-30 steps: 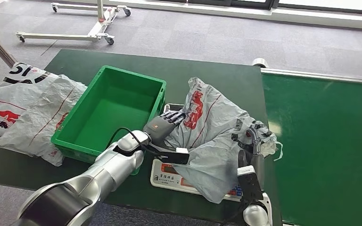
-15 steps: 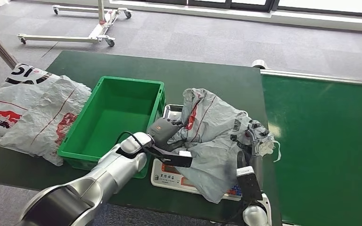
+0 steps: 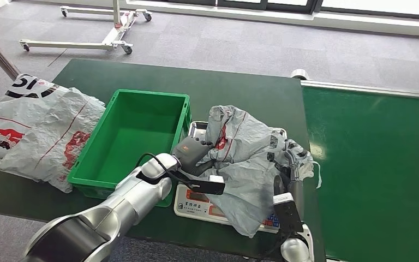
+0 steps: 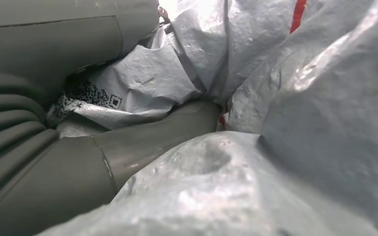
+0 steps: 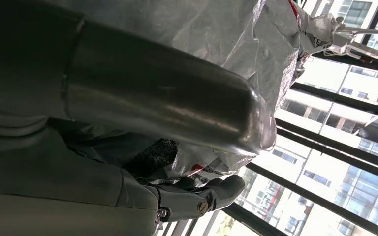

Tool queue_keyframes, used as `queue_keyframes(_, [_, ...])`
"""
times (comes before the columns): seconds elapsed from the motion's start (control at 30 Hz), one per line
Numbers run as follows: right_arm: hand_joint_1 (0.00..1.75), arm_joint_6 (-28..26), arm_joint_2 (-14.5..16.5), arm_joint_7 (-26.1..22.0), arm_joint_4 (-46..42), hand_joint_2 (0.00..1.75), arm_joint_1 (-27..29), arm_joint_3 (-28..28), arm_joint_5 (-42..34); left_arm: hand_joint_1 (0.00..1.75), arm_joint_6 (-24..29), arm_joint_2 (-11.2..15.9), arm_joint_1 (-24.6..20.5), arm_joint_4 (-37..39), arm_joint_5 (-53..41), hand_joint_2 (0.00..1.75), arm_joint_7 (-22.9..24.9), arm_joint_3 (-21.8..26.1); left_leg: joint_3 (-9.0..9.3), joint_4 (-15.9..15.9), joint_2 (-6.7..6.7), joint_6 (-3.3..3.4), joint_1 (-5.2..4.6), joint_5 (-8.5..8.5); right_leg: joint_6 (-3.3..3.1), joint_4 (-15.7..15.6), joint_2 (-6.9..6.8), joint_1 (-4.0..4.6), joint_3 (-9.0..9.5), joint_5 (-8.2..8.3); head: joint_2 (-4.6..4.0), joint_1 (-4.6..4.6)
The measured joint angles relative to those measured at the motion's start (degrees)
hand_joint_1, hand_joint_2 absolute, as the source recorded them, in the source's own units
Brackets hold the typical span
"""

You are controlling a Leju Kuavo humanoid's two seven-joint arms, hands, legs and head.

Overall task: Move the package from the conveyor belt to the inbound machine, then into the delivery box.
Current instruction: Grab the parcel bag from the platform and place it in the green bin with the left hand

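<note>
The package, a crumpled grey plastic mailer with red print, lies slumped over the white scale and its steel tray. My left hand grips the bag's left side beside the green box, its fingers buried in the folds. In the left wrist view the thumb presses into the package. My right hand holds the bag's right edge, dark fingers among the plastic. In the right wrist view a finger lies against the package.
Two more printed mailer bags lie at the table's left end, touching the green box. The green conveyor belt runs along the right. A white wheeled frame stands on the carpet beyond the table.
The package has sunk lower and bunched up on the scale. My left hand has closed deeper into its left side. The view shifted slightly after the earliest frame.
</note>
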Motion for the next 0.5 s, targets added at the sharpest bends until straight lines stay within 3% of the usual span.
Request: queue_keyframes(0.5, [0.00,-1.46,-0.05,-1.10,0.93,0.00,-0.44,0.46,-2.14,1.75,1.43,0.11,0.03,-0.21,0.56,1.75,0.39,-0.21,0.06,-0.01,0.01,0.00,0.00,0.00,0.00,0.00,0.01,0.00,0.07,0.00,0.00,0.01])
